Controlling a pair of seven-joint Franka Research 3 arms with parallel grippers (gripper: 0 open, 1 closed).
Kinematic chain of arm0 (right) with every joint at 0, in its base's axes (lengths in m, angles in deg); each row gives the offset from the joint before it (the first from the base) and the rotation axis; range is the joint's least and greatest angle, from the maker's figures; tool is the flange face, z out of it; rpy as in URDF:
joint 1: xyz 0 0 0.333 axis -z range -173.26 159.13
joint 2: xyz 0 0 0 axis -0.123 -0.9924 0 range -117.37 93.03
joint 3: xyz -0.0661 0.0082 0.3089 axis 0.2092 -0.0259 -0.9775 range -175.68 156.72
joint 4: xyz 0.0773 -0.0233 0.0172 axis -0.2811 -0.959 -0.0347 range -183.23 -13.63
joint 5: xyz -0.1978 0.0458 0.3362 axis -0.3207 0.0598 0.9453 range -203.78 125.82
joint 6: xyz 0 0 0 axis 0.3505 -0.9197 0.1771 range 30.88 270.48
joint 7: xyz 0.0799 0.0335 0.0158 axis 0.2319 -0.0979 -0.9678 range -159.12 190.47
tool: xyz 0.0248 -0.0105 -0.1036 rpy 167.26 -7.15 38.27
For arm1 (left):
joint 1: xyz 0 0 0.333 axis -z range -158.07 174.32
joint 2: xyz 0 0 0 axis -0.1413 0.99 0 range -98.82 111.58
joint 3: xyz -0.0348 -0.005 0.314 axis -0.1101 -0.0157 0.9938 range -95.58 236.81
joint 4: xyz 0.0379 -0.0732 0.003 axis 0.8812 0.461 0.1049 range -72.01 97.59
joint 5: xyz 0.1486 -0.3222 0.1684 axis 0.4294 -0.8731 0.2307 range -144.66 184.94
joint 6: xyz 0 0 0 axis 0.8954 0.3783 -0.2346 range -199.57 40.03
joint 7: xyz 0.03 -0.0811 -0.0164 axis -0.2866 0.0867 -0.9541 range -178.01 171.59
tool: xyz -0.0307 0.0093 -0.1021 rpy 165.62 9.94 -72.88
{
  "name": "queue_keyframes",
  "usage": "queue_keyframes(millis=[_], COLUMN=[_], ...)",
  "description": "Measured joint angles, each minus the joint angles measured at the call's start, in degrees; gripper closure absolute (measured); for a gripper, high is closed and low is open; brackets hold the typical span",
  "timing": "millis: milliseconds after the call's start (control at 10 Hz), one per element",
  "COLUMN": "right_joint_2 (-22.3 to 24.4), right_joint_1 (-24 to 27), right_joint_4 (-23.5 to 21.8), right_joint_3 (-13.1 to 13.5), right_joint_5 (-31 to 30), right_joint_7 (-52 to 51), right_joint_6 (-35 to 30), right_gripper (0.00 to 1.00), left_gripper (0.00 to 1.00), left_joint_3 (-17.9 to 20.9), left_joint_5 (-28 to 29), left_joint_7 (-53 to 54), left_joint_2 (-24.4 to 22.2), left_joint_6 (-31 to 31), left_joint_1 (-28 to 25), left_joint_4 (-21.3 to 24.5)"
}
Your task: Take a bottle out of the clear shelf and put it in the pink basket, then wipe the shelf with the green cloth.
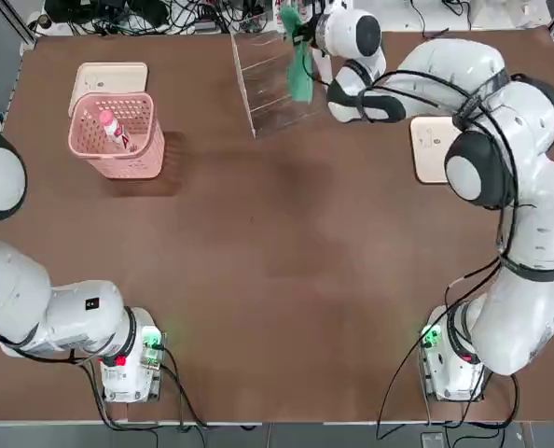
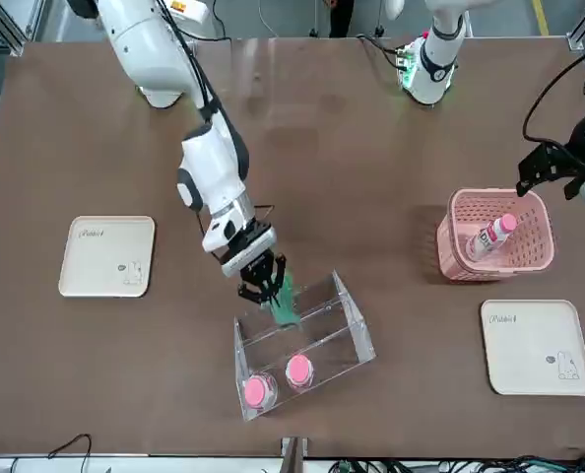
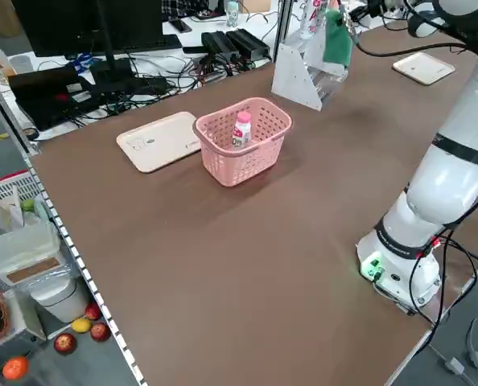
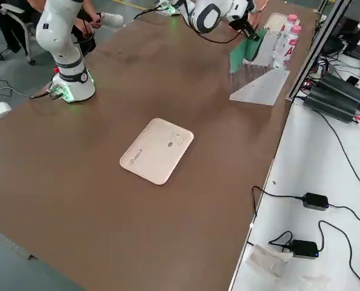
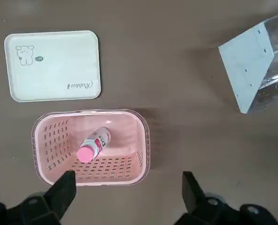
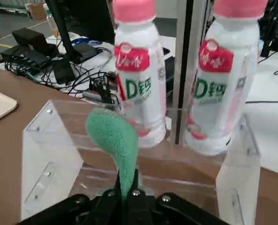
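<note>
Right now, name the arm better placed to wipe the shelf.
Right. Its fingers are shut on the green cloth, right at the clear shelf. The left gripper hangs open near the pink basket, away from the shelf.

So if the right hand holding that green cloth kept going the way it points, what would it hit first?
Probably the clear shelf just beyond the green cloth that the right hand holds, then the two bottles on it.

Right gripper [image 2: 265,288] clamped, arm outstretched — left gripper [image 5: 127,187] spread, hovering
</note>
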Motion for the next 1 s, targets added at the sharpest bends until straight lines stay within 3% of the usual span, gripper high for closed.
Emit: queue_keyframes(millis=[200,500,800,1000], right_joint_2=[3.34,5.1,4.26,0.61], right_joint_1=[0.06,1.7,4.76,7.24], right_joint_4=[-6.42,-12.86,-13.34,-12.06], right_joint_3=[-0.01,0.17,0.28,0.31], right_joint_5=[-4.02,-12.2,-18.64,-22.0], right_joint_7=[-0.3,-0.51,-0.73,-0.83], right_joint_6=[2.57,13.19,15.17,15.37], right_gripper=[0.98,0.98,0.98,0.98], left_gripper=[0.0,0.0,0.0,0.0], left_joint_3=[0.0,-0.01,-0.22,-1.89], left_joint_5=[0.0,0.0,0.0,0.0], left_joint_7=[0.0,0.0,0.0,-0.27], left_joint_2=[-0.04,-0.05,-0.06,-0.06], left_joint_6=[0.0,0.0,0.0,0.0], left_joint_1=[0.01,0.01,0.02,0.03], left_joint_4=[-0.01,-0.02,-0.01,-0.03])
